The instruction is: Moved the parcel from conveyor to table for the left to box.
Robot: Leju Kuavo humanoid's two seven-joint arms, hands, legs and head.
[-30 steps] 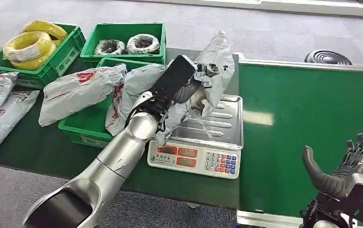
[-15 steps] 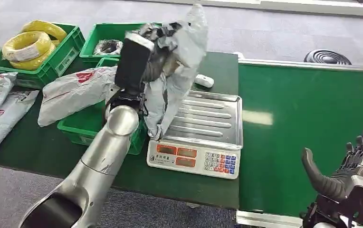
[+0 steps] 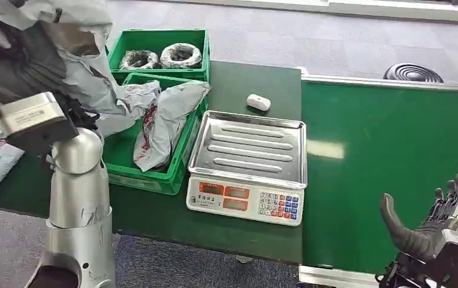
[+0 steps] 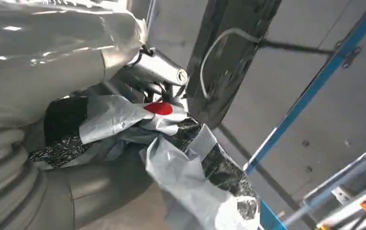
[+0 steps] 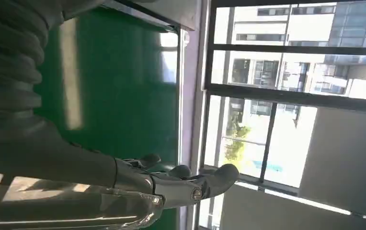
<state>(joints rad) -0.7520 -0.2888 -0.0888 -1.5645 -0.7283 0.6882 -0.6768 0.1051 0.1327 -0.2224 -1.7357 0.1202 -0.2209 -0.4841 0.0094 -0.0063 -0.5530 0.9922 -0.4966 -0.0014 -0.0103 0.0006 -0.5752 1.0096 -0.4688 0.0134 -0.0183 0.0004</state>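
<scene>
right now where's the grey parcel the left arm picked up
In the head view the grey parcel is up at the far left, gripped by the left robot hand, raised over the green crate left of the scale.

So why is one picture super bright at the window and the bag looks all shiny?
Right wrist view: the windows look into daylight, so the outside is washed out, and a pale streak of glare lies on the green belt. Left wrist view: the grey parcel held by the left hand is glossy plastic and catches bright highlights. Head view: a soft light patch on the conveyor.
</scene>
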